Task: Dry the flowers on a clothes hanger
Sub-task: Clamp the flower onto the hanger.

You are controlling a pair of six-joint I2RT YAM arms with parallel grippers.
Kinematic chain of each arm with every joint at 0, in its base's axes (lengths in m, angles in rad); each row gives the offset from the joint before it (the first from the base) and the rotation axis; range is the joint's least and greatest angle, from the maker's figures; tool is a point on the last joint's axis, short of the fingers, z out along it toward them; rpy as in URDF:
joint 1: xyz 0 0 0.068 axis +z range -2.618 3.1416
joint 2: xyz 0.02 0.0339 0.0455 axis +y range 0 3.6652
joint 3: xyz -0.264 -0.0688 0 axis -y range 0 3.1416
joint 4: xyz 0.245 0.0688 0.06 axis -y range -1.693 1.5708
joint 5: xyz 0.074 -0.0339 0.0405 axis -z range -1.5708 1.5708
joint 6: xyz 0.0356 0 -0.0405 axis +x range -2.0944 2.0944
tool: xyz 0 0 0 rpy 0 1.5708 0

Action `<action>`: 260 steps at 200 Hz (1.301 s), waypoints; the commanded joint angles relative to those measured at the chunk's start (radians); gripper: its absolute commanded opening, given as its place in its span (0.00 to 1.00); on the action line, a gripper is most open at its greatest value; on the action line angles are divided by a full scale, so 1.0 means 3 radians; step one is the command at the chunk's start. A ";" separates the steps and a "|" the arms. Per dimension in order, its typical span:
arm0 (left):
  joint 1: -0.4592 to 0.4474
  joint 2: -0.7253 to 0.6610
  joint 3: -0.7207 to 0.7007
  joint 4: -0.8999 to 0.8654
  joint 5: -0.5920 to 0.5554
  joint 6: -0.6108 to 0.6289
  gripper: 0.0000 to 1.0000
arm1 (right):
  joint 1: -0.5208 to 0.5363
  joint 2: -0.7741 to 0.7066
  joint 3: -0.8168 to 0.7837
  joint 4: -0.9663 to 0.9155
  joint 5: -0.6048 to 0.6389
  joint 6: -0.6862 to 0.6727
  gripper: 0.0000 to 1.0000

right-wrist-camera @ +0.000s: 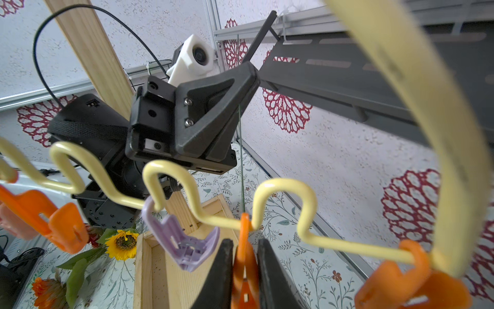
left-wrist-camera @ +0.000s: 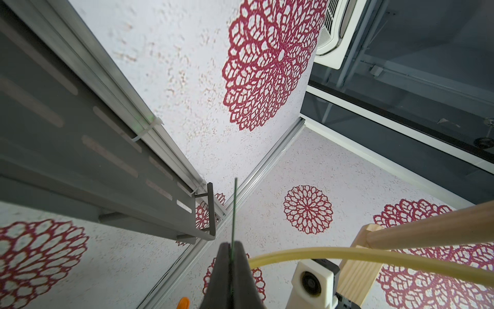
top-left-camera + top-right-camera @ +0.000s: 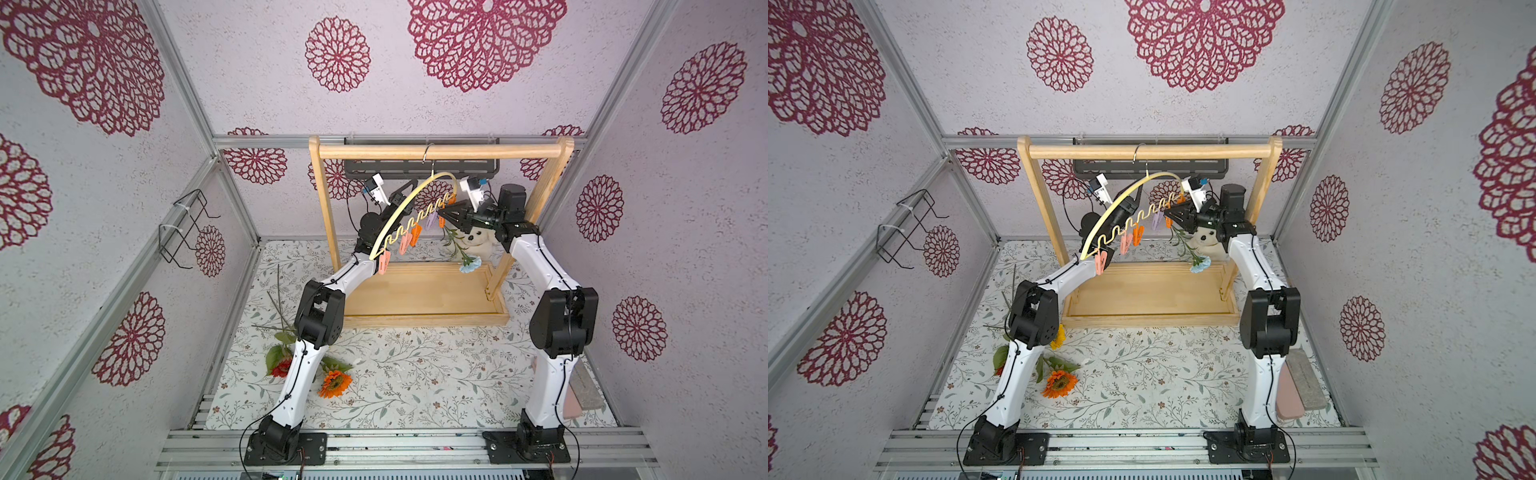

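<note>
Left claw [image 2: 230,244]: clamped on a green stem [image 2: 235,208]. Right claw [image 1: 245,242]: pinching an orange clothespin [image 1: 244,267] on the clothes hanger [image 1: 284,184], hung from the wooden rack [image 3: 440,151]. Light-blue carnation [image 3: 470,264]: dangling bloom-down beneath that clothespin. Orange bloom [image 3: 335,383], red bloom [image 3: 281,367]: on table [image 3: 415,374].

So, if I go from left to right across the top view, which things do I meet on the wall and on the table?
In a top view: black wire holder → red bloom → orange bloom → light-blue carnation → grey block.
</note>
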 commanded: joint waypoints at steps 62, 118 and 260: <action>0.0001 -0.0161 0.0012 0.0115 -0.0080 -0.0125 0.00 | -0.0023 -0.0134 -0.0084 0.0093 0.0008 -0.0014 0.22; 0.0001 -0.0151 0.0009 0.0121 -0.0096 -0.0154 0.00 | -0.0020 -0.0166 -0.0130 0.0127 0.0020 -0.0026 0.28; 0.0007 -0.0149 -0.0015 0.0166 -0.0052 -0.0111 0.00 | -0.0112 -0.0580 -0.0525 0.0328 0.0110 0.0095 0.65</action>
